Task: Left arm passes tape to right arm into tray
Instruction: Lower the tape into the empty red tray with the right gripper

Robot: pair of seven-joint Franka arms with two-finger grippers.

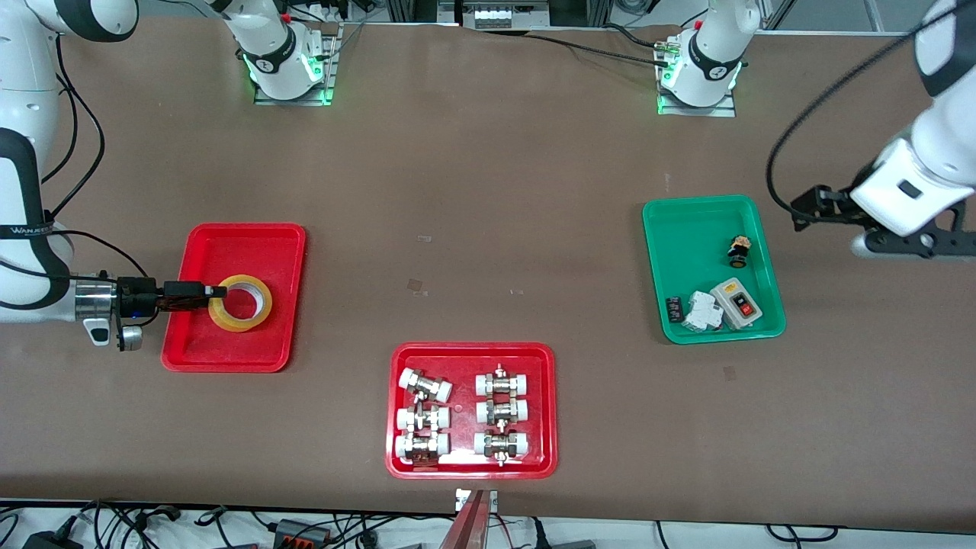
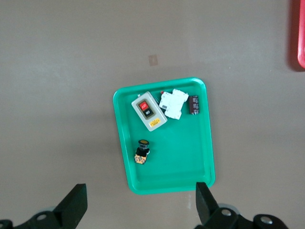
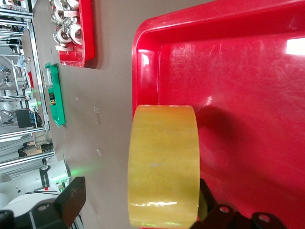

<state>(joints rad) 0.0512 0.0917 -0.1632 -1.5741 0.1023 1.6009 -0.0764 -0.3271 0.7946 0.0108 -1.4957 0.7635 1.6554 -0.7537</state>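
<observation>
The right gripper (image 1: pixel 216 291) reached low over the red tray (image 1: pixel 233 245), its fingers at the rim of the tape (image 1: pixel 241 303), which was tilted over that tray. The left gripper (image 1: pixel 802 206) hung in the air beside the green tray (image 1: pixel 686 221).

Both arms white with dark grey joint caps, green-lit bases on metal plates. Right arm (image 1: pixel 30 229): silver wrist ring, black cables, "WANAKER"-like lettering, black gripper (image 1: pixel 217 290). Left arm (image 1: pixel 926 160): all-white wrist, black cable, black gripper (image 2: pixel 140 205).
</observation>
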